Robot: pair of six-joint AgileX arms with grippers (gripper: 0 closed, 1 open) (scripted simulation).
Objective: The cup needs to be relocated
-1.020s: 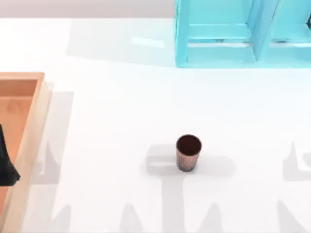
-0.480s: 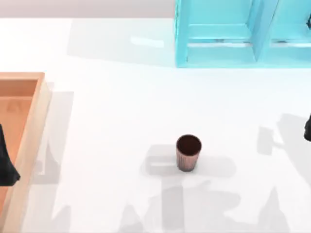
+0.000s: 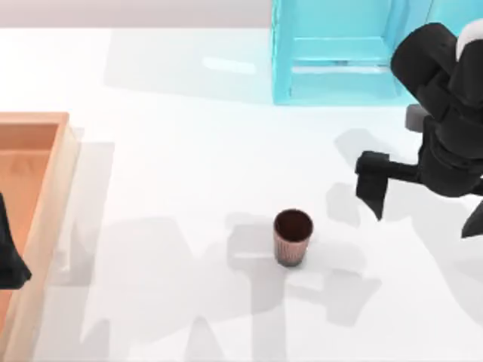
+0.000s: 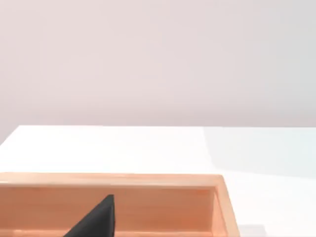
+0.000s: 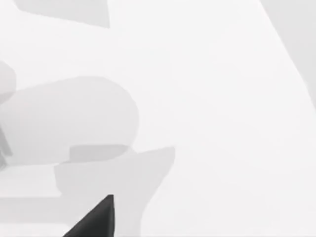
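Right gripper (image 3: 423, 207) now over table's right side, spread wide, near upright cup (image 3: 293, 237), cup unmoved

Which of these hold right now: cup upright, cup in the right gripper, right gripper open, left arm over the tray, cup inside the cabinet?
1. The cup stands upright on the table. True.
2. The right gripper holds the cup. False: it is apart from the cup, toward the table's right.
3. The right gripper is open. True.
4. The left gripper is over the wooden tray. True.
5. The cup sits inside the blue cabinet. False: it is on open table nearer the front.
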